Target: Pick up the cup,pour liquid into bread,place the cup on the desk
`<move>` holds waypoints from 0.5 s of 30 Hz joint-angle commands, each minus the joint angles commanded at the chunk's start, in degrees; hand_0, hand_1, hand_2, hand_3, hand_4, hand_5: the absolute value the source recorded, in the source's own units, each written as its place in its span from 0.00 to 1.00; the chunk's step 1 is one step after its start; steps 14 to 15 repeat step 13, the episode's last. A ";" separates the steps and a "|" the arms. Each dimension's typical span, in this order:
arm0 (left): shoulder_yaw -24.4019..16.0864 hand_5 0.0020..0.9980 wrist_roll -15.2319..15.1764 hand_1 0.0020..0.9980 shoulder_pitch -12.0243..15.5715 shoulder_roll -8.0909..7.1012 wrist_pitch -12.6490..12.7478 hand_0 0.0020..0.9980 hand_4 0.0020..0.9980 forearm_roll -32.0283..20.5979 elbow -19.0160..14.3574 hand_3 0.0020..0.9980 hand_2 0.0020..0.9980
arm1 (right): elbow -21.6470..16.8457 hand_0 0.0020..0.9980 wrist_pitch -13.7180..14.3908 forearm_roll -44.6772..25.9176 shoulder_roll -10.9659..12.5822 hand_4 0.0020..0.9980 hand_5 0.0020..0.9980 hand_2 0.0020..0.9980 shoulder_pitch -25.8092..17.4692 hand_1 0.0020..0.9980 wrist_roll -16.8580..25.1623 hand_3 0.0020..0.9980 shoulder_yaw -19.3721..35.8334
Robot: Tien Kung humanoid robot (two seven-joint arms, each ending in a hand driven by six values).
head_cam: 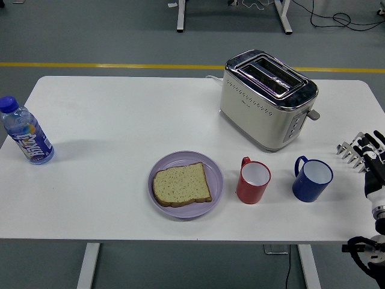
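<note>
I have the white table [120, 120] spread out to the left of my right hand [368, 158], which sits at its right edge with the fingers [354, 149] spread, pointing left and holding nothing. My left hand is out of view, so the right is the only one near anything.

Up and left of the fingers, on the far side of the table, stands the toaster [267, 98]. It is the biggest thing here, and its lever end faces my hand. Much further left and a little below finger level lies the purple plate [159, 198] with the slice of bread [181, 184] flat on it. At the far left edge, well apart from everything, stands a water bottle [25, 132].

Two cups stand upright on the table. The blue cup [312, 179] is nearest, just left of and slightly below my fingertips, its handle turned up and left, away from my hand. The red cup [253, 180] is beyond it, between the blue cup and the plate, its handle also on its far-left side.

Both cups standing on the desk fits either a pour to come or one already finished; I can't see any liquid on the bread. Open tabletop lies between fingers and blue cup, but the table's front edge is close below both cups.
</note>
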State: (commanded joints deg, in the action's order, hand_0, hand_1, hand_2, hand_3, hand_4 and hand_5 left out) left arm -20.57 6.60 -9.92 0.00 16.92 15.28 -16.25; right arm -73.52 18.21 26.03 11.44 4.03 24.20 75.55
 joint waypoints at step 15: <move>0.10 1.00 -0.04 0.68 -0.15 0.00 -0.01 0.68 0.25 -0.15 -0.03 0.54 0.70 | -0.78 0.65 -2.70 -10.59 0.02 0.71 0.07 0.61 0.30 0.55 1.07 0.58 -1.48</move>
